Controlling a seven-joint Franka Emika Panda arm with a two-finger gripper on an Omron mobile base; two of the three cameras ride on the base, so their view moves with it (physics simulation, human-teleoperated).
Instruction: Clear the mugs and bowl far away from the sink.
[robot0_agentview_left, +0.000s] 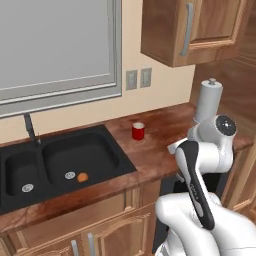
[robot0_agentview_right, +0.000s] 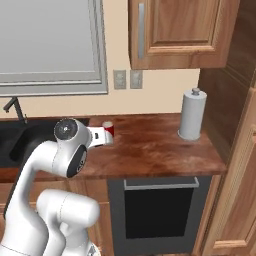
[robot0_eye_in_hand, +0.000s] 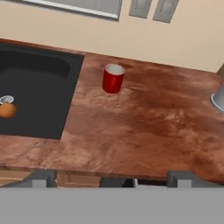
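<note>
A bright red mug (robot0_agentview_left: 138, 131) (robot0_eye_in_hand: 113, 78) stands upright on the brown wooden counter (robot0_eye_in_hand: 153, 127), just right of the black double-basin sink (robot0_agentview_left: 60, 160) (robot0_eye_in_hand: 35, 83) and toward the back wall. My gripper (robot0_eye_in_hand: 113, 178) hangs over the counter's front edge, well short of the mug, open wide with nothing between its fingers. In the right base view my hand partly covers the red mug (robot0_agentview_right: 108, 130). The bowl is out of view.
A small orange ball (robot0_agentview_left: 82, 177) (robot0_eye_in_hand: 7, 110) lies by the drain of the right basin. A paper towel roll (robot0_agentview_left: 207, 102) (robot0_agentview_right: 192, 114) stands at the counter's far right, near a tall wood panel. The faucet (robot0_agentview_left: 30, 127) rises behind the sink.
</note>
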